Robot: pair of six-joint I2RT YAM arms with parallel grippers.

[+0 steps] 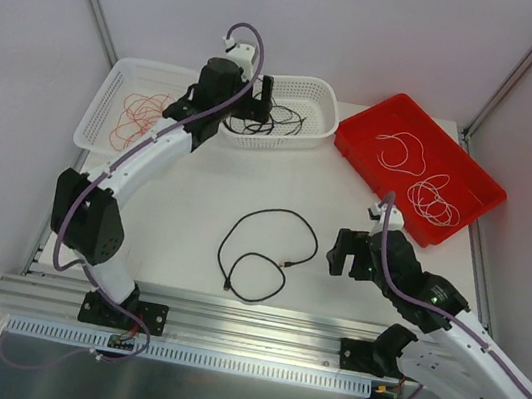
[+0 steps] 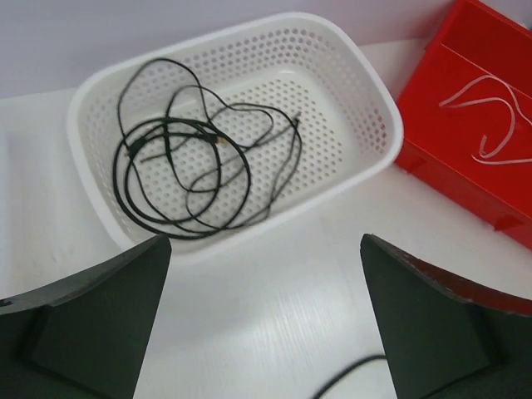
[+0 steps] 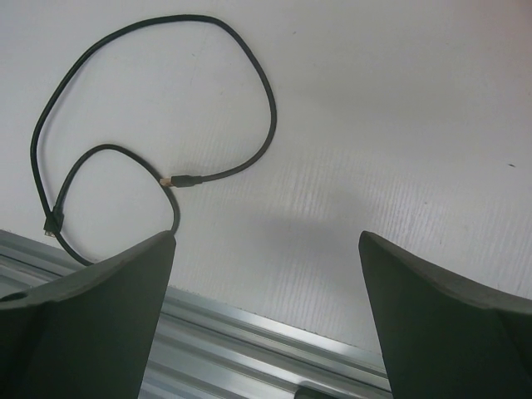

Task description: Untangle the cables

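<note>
A white perforated basket [image 2: 378, 108] holds tangled black cords [image 2: 191, 166], a second white basket [image 1: 90, 126] at far left holds red-orange wires [image 1: 140, 114], seen only from overhead, and the red tray [image 1: 357, 133] holds white wires [image 1: 433, 198]. One black cable [image 1: 263, 250] lies loose on the table [image 1: 346, 202], its plug tip [image 3: 170, 179] clear only in the right wrist view. Both the left gripper [image 2: 264, 241] and the right gripper [image 3: 266, 237] gape wide and empty.

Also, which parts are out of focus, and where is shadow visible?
Left wrist view: the left gripper's black fingers are blurred, the white perforated plastic basket is sharp. Right wrist view: right gripper's fingers blurred, thin black cable sharp, soft grey shadow on the white table. Top external view: even, sharp.
</note>
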